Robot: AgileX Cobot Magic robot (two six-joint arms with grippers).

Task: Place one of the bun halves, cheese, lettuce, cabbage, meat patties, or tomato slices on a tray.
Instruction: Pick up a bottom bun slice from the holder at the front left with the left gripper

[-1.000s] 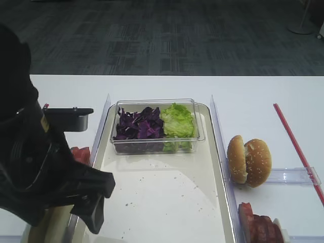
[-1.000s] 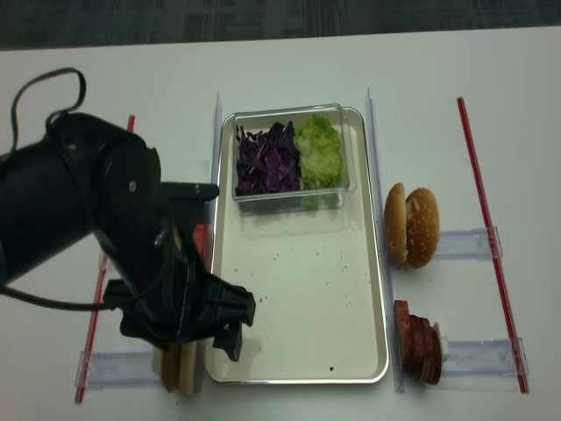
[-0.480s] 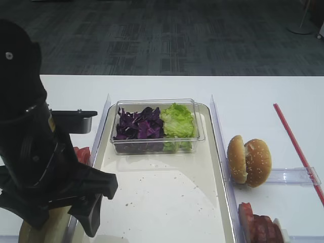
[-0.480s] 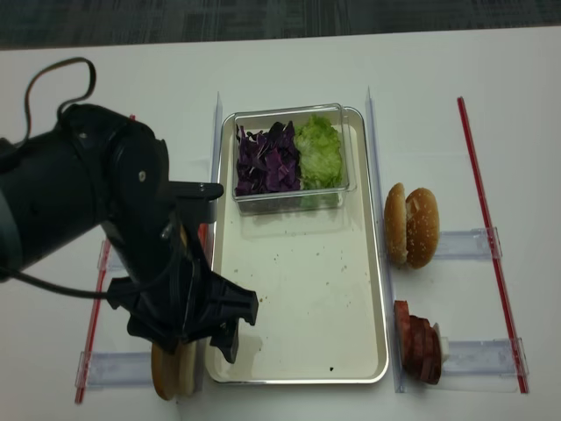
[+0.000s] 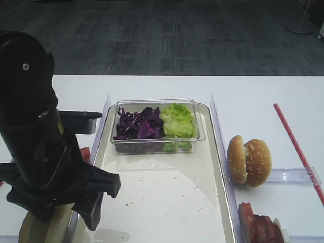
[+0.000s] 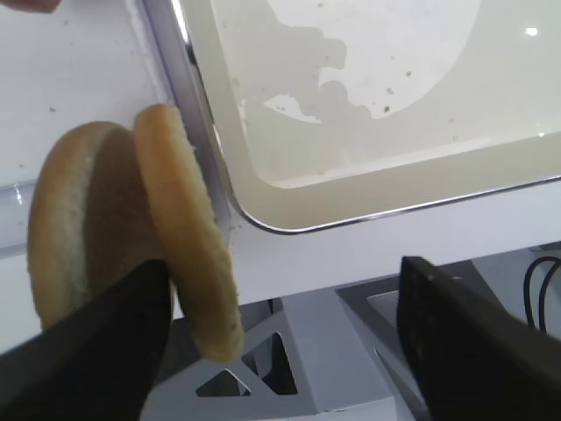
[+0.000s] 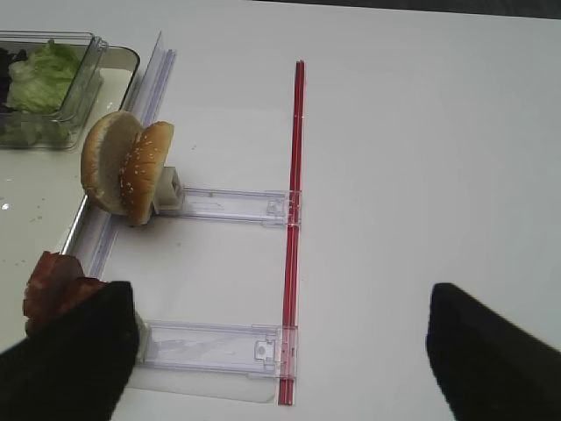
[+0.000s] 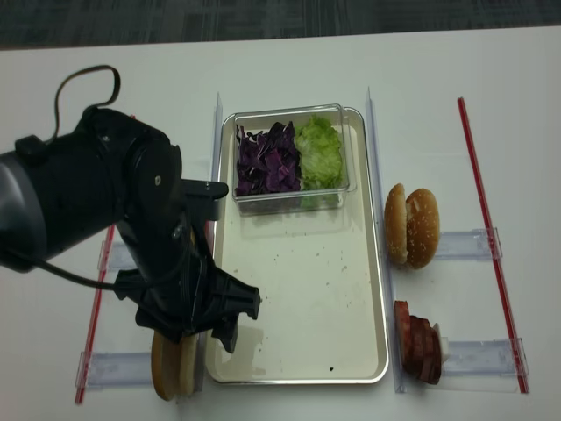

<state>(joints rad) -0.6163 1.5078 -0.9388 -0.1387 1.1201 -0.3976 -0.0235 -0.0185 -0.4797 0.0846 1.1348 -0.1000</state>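
Exterior high: the left gripper [image 5: 76,212] is seen at lower left beside the tray [image 5: 167,202].

Left wrist: 2 bun halves [image 6: 131,228] stand on edge at left; the spread jaws straddle 1 half.

Right wrist: the right gripper [image 7: 280,351] is spread, holding nothing.

Two tan bun halves [image 8: 173,364] stand on edge, side by side, just left of the tray [image 8: 298,289]. Tray bed speckled, off-white. Lettuce [image 8: 321,153] and purple cabbage [image 8: 267,158] sit at its far end.
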